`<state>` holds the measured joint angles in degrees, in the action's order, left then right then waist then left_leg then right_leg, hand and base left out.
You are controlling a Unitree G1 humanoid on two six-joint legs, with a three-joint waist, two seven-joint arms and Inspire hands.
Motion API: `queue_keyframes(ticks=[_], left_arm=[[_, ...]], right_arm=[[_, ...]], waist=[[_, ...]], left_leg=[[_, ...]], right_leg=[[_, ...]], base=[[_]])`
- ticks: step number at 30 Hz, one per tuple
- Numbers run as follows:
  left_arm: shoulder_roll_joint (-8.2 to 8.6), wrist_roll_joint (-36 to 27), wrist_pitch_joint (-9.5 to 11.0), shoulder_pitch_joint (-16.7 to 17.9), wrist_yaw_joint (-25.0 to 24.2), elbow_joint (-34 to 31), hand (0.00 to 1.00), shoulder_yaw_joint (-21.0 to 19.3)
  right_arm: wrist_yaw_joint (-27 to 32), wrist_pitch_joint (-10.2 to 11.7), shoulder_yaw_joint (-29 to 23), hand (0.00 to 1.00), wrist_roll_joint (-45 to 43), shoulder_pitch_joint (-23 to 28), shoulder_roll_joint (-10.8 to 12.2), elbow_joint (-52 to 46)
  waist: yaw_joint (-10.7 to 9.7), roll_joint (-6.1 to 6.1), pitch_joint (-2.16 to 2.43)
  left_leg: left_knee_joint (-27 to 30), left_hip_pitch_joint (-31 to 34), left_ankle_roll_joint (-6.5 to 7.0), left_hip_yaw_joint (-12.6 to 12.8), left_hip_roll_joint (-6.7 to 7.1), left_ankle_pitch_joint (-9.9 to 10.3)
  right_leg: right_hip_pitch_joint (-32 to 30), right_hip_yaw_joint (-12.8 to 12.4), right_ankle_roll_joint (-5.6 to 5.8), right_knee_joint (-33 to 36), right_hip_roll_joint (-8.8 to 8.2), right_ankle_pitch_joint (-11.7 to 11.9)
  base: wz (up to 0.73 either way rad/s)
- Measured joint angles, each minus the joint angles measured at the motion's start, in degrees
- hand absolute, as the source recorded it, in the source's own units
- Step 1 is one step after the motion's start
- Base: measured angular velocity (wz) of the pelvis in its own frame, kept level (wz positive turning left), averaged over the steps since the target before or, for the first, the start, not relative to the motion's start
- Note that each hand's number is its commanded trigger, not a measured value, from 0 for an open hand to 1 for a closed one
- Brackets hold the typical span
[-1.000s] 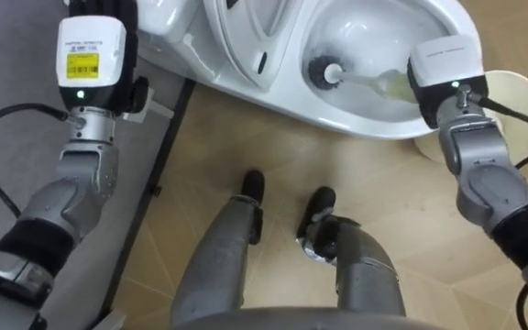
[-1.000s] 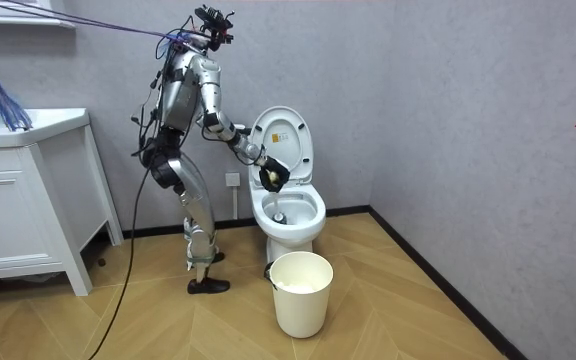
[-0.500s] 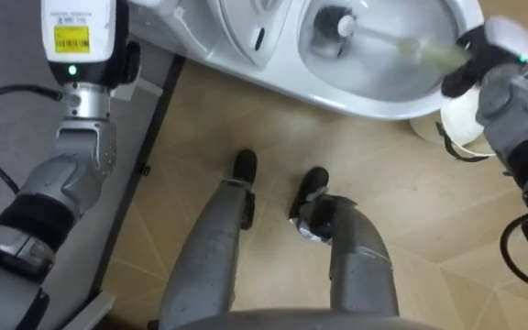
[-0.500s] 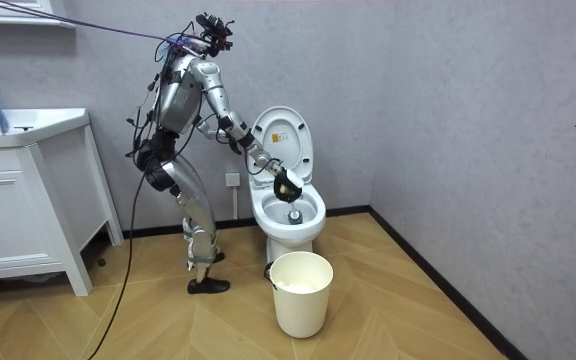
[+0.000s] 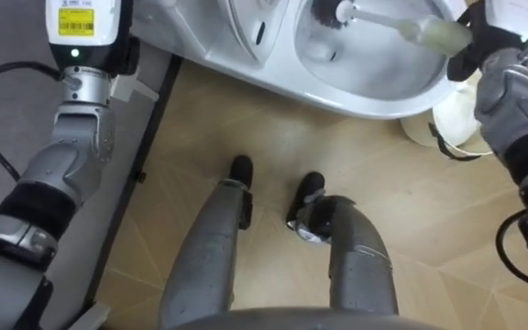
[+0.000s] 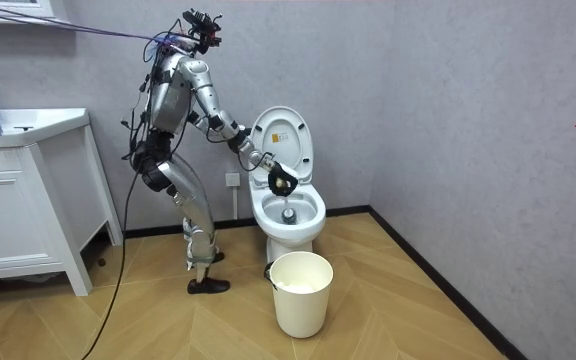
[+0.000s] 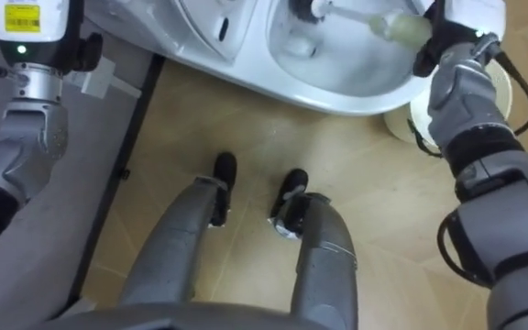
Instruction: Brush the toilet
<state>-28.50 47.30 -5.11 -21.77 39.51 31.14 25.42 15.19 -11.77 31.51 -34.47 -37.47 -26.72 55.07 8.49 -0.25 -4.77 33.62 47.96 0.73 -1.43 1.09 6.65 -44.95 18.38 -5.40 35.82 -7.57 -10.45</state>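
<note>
The right hand (image 5: 473, 50) is keeping its fingers curled round the pale grip of the brush (image 5: 388, 20). The brush's dark bristle head is lying inside the bowl of the toilet (image 5: 365, 99), nearer the wall farther from the robot than a second ago. In the room view the robot is standing between a white cabinet (image 6: 23, 200) and the toilet, facing the bowl. A round cream bucket (image 5: 452, 119) is standing on the floor (image 5: 246, 119) just beside the bowl, partly hidden by the right forearm. The toilet is glossy white and smoothly rounded, its lid raised. The brush shaft is slender and white, and the floor is showing herringbone wood boards.
</note>
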Motion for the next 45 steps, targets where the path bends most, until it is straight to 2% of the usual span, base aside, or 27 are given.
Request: queue_keyframes(ticks=[3,6,8,10,13,17,21,26,28,31,33,35,36,39,42,45], left_arm=[[0.60,0.20,0.06,-0.07,-1.40,-0.09,0.00,0.25],[1.47,0.16,0.18,-0.05,-2.10,-0.09,0.00,0.19],[1.48,0.15,0.32,0.41,-2.09,-0.25,0.00,0.17],[1.58,-0.20,0.42,1.28,-2.07,-0.50,0.00,0.13],[1.51,-0.60,0.59,2.23,-2.03,-0.55,0.00,0.06],[1.49,-1.32,1.92,3.12,-1.16,-0.56,0.00,-0.47],[1.51,-1.78,3.15,4.75,0.34,-0.54,0.00,-2.12],[1.46,-1.72,3.60,5.57,0.64,-0.69,0.00,-2.62],[1.45,-1.77,3.67,5.46,1.17,-0.43,0.00,-2.48],[1.04,-1.74,3.91,5.41,1.57,-0.68,0.00,-1.76],[1.08,-2.16,3.78,5.15,2.57,-0.60,0.00,-1.52],[1.03,-2.16,3.78,4.72,3.12,-0.44,0.00,-1.57],[1.01,-2.04,3.79,4.35,3.82,-0.27,0.00,-2.07],[1.02,-1.49,3.78,3.16,5.56,0.21,0.00,-2.95],[1.07,-1.61,2.91,2.44,6.69,1.19,0.00,-2.99],[1.16,-1.37,2.52,1.84,6.34,1.86,0.00,-3.40]], right_arm=[[-1.59,-2.30,3.21,1.00,-7.18,0.45,0.98,-0.99],[-3.06,-3.50,3.62,1.00,-11.43,0.93,0.96,-3.39],[-3.99,-4.58,3.87,1.00,-13.45,2.40,1.01,-5.85],[-4.99,-5.64,3.79,1.00,-15.10,4.32,1.04,-8.22],[-6.53,-7.19,3.60,1.00,-17.24,7.33,0.78,-12.81],[-7.31,-7.23,2.86,1.00,-19.70,10.71,-0.84,-18.43],[-9.65,-7.95,1.09,1.00,-22.07,14.45,-0.83,-25.27],[-9.93,-7.98,0.99,1.00,-21.94,15.93,-1.06,-25.84],[-9.53,-7.96,1.06,1.00,-19.41,14.81,-1.19,-23.58],[-7.18,-7.13,0.95,1.00,-5.63,10.82,-0.98,-15.85],[-5.72,-6.18,0.00,1.00,9.69,8.41,0.00,-10.26],[-5.16,-5.31,-1.91,1.00,21.13,7.44,0.82,-7.05],[-4.72,-5.11,-4.41,1.00,28.26,7.14,1.14,-5.80],[-3.58,-4.24,-8.71,1.00,41.20,6.11,2.14,-4.46],[-2.61,-3.83,-10.49,1.00,49.12,5.39,2.34,-4.47],[-2.58,-3.83,-11.03,1.00,49.79,5.39,2.51,-4.62]], waist=[[1.16,1.54,0.11],[1.53,1.99,0.36],[1.73,2.14,0.44],[1.74,2.79,0.93],[1.44,3.31,1.25],[0.69,3.46,1.37],[-0.67,3.39,1.41],[-0.82,3.16,1.60],[-0.55,3.14,1.60],[-0.37,3.00,1.56],[-0.39,2.24,1.43],[-0.47,1.42,1.50],[-0.72,0.81,1.37],[-2.18,-0.04,0.90],[-3.87,-0.84,0.53],[-4.39,-1.08,0.41]], left_leg=[[-0.30,-0.17,-0.03,0.02,-0.01,0.02],[-0.33,-0.32,-0.19,0.02,-0.30,-0.04],[-0.47,-0.54,-0.41,-0.27,-0.87,0.06],[-0.78,-0.80,-0.53,-0.55,-1.38,0.20],[-2.06,-1.74,-0.54,-0.34,-1.45,0.17],[-2.36,-1.89,-0.55,-0.40,-1.40,0.19],[-3.20,-2.29,-0.66,-0.58,-1.47,0.22],[-3.88,-3.06,-0.80,-0.45,-1.72,0.31],[-3.86,-3.13,-0.80,-0.28,-1.77,0.32],[-3.84,-3.08,-0.76,-0.16,-1.60,0.32],[-3.98,-2.91,-0.65,0.52,-1.44,0.31],[-3.89,-2.42,-0.60,1.01,-1.26,0.28],[-3.75,-1.90,-0.51,1.44,-1.13,0.22],[-1.84,-0.23,-0.42,1.84,-0.84,0.16],[-1.48,-0.04,0.06,2.52,-0.33,-0.16],[-0.82,0.26,0.30,2.81,-0.34,0.04]], right_leg=[[0.06,0.10,-0.03,-0.16,0.00,-0.03],[0.34,0.38,-0.55,-0.23,0.10,-0.11],[1.18,0.72,-0.81,-1.50,0.93,0.20],[2.05,0.96,-0.74,-3.14,1.77,0.67],[2.87,0.90,-0.62,-4.36,1.99,0.90],[2.96,1.12,-0.64,-4.58,1.91,0.82],[3.53,1.13,-0.62,-5.46,2.25,0.83],[4.27,0.86,-0.51,-6.27,2.67,1.03],[4.28,0.78,-0.52,-5.99,2.64,1.03],[3.99,0.56,-0.42,-5.54,2.44,0.93],[3.16,-0.05,-0.36,-4.68,2.08,0.72],[2.02,-0.66,-0.39,-3.75,1.77,0.52],[1.05,-1.03,-0.43,-2.81,1.43,0.26],[-0.87,-1.16,-0.57,-0.79,0.57,-0.43],[-1.87,-1.92,-0.21,1.08,-0.43,-1.36],[-2.32,-2.68,0.19,2.15,-0.49,-1.52]], base=[[0.00],[0.00],[0.00],[-0.05],[-0.02],[0.03],[0.00],[-0.02],[0.00],[0.00],[-0.07],[-0.09],[-0.06],[0.06],[0.11],[-0.05]])
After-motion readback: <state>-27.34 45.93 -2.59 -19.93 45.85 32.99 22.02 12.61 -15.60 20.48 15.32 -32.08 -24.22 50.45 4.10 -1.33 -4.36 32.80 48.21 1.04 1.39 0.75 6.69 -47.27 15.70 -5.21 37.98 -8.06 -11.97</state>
